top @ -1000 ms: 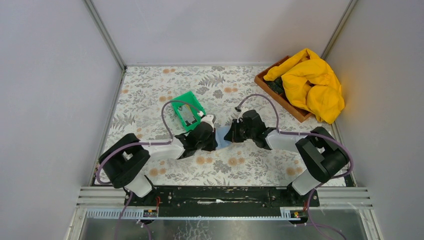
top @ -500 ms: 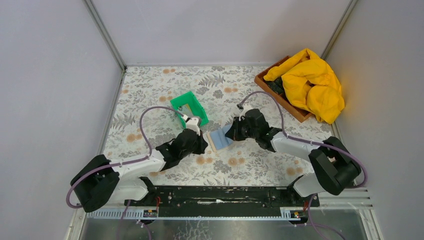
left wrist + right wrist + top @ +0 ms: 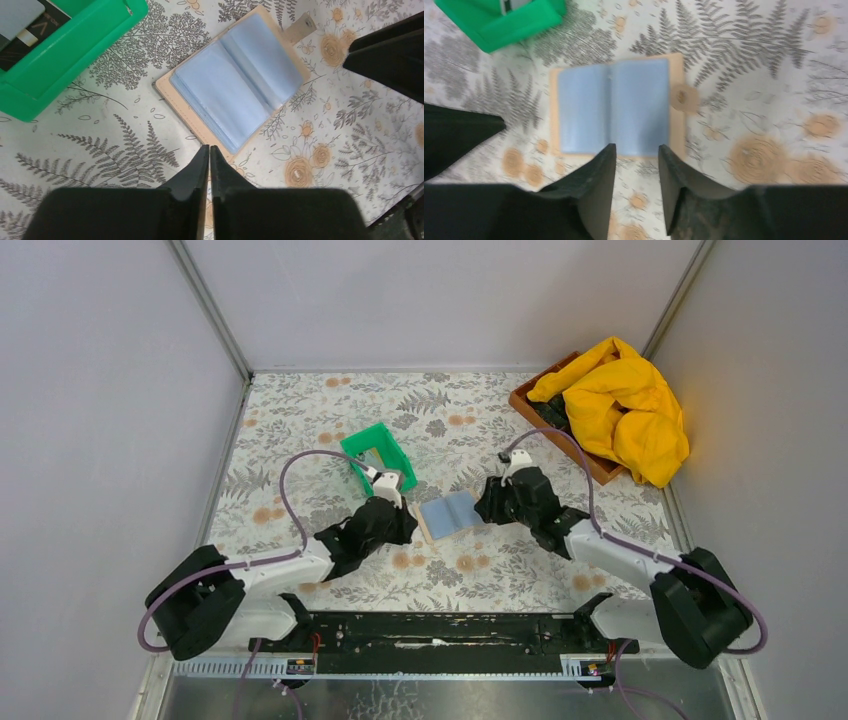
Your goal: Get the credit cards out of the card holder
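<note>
Card holder (image 3: 449,514) lies opened flat on the flowered table (image 3: 300,440), between the two arms, blue-grey lining up. A tan border shows around the lining on every side in the left wrist view (image 3: 240,90). Its closing tab (image 3: 684,97) sticks out from the right-hand edge. The green bin (image 3: 378,455) sits just beyond the holder's far left corner, apart from it, with credit cards (image 3: 30,35) lying inside. The left gripper (image 3: 209,150) hangs over the holder's near left edge, fingers pressed together on nothing. The right gripper (image 3: 636,150) hovers at the right edge with its fingers spread and empty. Bare table runs along the holder's near and far sides. A wooden tray (image 3: 540,410) under a yellow cloth (image 3: 620,405) stands well apart in the far right corner.
</note>
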Robot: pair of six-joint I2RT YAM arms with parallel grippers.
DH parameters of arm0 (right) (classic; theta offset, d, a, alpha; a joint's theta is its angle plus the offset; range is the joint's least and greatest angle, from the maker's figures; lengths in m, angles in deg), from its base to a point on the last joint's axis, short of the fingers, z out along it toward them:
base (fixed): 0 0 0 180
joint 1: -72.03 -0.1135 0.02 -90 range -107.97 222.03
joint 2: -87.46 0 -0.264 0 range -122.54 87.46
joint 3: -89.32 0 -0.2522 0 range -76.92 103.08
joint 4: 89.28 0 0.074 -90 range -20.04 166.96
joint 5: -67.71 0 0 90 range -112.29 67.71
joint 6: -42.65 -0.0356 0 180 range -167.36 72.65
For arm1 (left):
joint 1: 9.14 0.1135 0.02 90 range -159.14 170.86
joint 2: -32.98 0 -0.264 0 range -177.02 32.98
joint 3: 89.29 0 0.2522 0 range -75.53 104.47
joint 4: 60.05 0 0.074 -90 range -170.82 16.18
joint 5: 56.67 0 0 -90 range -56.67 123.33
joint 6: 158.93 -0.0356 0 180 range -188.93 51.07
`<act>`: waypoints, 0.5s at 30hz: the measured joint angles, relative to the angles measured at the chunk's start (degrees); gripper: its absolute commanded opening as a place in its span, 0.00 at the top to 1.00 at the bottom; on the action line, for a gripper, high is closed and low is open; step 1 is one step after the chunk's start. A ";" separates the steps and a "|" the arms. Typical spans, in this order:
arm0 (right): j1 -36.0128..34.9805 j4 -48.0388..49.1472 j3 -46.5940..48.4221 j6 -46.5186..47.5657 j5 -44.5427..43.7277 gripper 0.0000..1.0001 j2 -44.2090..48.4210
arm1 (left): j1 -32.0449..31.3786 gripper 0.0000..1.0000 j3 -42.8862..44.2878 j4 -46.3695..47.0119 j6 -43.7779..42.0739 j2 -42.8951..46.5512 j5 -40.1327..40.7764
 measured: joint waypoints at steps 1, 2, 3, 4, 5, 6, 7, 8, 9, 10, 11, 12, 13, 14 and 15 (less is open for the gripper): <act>0.00 -0.04 -1.27 0.79 -1.22 0.37 1.53 | 0.00 0.80 -0.63 1.25 -0.37 0.33 0.02; 0.02 0.28 -3.13 2.34 -2.84 0.31 3.91 | 0.00 0.72 -1.64 2.56 -0.81 0.96 0.11; 0.02 0.48 -4.59 3.13 -4.26 0.27 6.12 | 0.00 0.62 -2.58 3.32 -1.31 1.68 0.26; 0.02 1.18 -6.32 4.20 -6.03 0.25 8.72 | 0.00 0.50 -3.32 3.67 -1.88 2.38 0.52; 0.02 2.05 -7.96 5.29 -7.82 0.24 11.30 | 0.00 0.39 -4.04 4.17 -2.25 3.19 0.96; 0.04 2.82 -9.44 6.23 -9.92 0.23 13.81 | 0.00 0.35 -4.70 4.61 -2.64 4.07 1.53; 0.04 3.50 -10.75 7.08 -11.93 0.23 16.09 | 0.00 0.33 -5.33 5.01 -2.60 5.14 2.38; 0.04 4.37 -12.00 8.13 -14.29 0.22 18.25 | 0.00 0.33 -5.81 5.25 -2.62 6.21 3.28; 0.04 4.92 -12.74 8.90 -16.09 0.22 19.52 | 0.00 0.33 -6.12 5.40 -2.71 7.02 3.93; 0.04 5.64 -13.81 10.19 -18.73 0.22 21.14 | 0.00 0.33 -6.38 5.55 -2.67 7.89 4.94; 0.04 5.84 -14.10 10.56 -19.56 0.22 21.55 | 0.00 0.33 -6.67 5.57 -2.64 8.87 6.08; 0.04 6.14 -14.80 11.45 -21.68 0.22 22.58 | 0.00 0.33 -6.91 5.55 -2.64 9.90 7.19; 0.04 6.12 -15.28 11.91 -23.37 0.21 23.43 | 0.00 0.33 -7.10 5.55 -2.64 10.75 7.93; 0.04 5.68 -15.80 12.39 -25.68 0.21 24.72 | 0.00 0.33 -7.28 5.55 -2.64 11.67 8.68; 0.04 4.94 -16.17 12.83 -28.11 0.21 26.16 | 0.00 0.33 -7.48 5.57 -2.67 12.57 9.22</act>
